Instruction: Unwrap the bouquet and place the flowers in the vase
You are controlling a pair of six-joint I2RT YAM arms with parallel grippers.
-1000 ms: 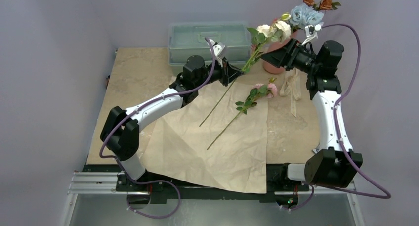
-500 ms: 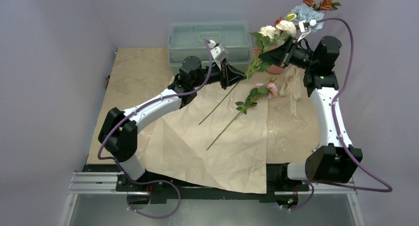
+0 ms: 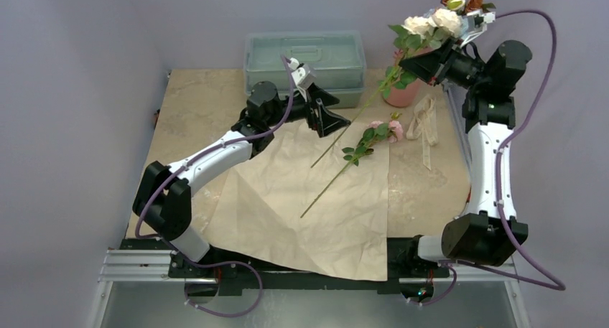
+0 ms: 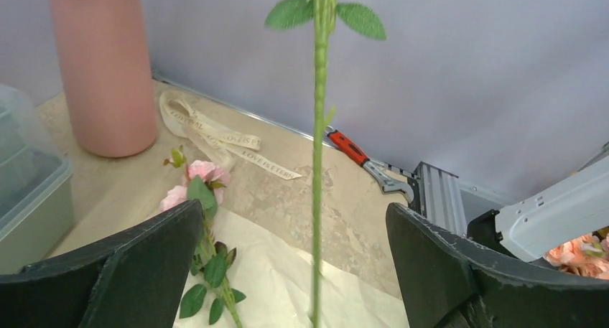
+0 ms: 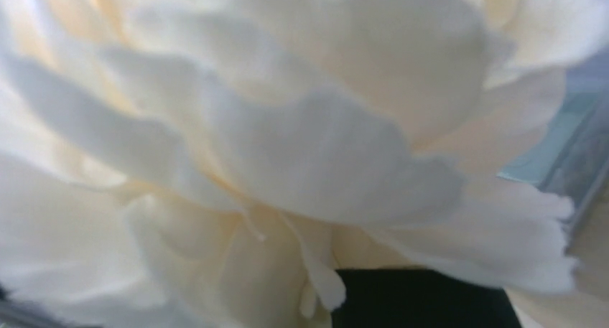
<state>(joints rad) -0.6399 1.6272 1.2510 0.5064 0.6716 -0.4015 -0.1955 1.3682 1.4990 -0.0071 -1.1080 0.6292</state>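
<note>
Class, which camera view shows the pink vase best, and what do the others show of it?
Left wrist: the vase stands large at the left, its wall unblocked, though its mouth is cut off. The top view shows only its lower part behind leaves. The right wrist view shows only cream petals.

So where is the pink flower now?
In the top view the pink flower lies on the paper, right of centre, its bloom beside the ribbon, near the vase.

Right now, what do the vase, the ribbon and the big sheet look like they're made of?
The vase looks like matte ceramic, maybe plastic: even salmon-pink, no shine. The ribbon seems woven fabric: limp beige loops with printed lettering. The sheet looks like kraft paper: tan, matte, sharply creased.
</note>
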